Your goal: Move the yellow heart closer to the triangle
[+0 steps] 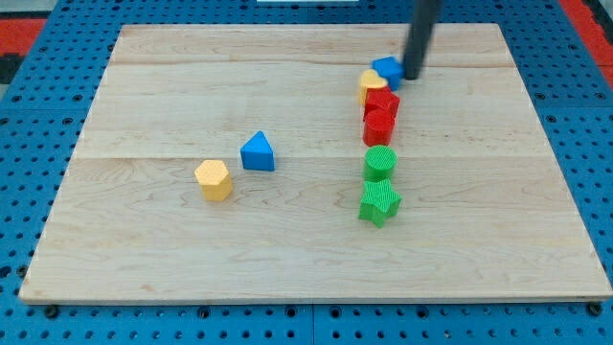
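The yellow heart [372,82] lies near the view's top right, pressed between a blue block [389,69] above it and a red block [382,103] below it. The blue triangle [258,152] sits left of centre, far from the heart. My tip [412,76] is at the blue block's right side, touching or nearly touching it, just right of the yellow heart.
A second red block [377,126] lies below the first. A green round block [380,163] and a green star [379,202] continue the column downward. A yellow hexagon [214,179] lies lower left of the triangle. The wooden board [144,96] rests on a blue pegboard.
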`<state>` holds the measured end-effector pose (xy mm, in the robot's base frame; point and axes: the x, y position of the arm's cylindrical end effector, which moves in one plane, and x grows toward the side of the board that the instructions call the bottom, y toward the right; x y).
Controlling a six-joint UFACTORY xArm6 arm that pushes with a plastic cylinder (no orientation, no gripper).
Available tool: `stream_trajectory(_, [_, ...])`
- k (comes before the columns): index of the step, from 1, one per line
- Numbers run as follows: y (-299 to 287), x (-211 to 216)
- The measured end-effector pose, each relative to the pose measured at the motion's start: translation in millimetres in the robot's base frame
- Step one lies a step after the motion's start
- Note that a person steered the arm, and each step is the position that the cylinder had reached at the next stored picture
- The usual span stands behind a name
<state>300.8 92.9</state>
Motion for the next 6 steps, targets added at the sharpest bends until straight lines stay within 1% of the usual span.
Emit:
stream_trajectory(1, [-119, -5])
stream_trajectory(2, [-107, -5])
stream_trajectory(3, [-54, -9])
stream_trajectory(4, [7, 2])
stream_trajectory(5, [-32, 16])
stream_trajectory(6, [-106, 16])
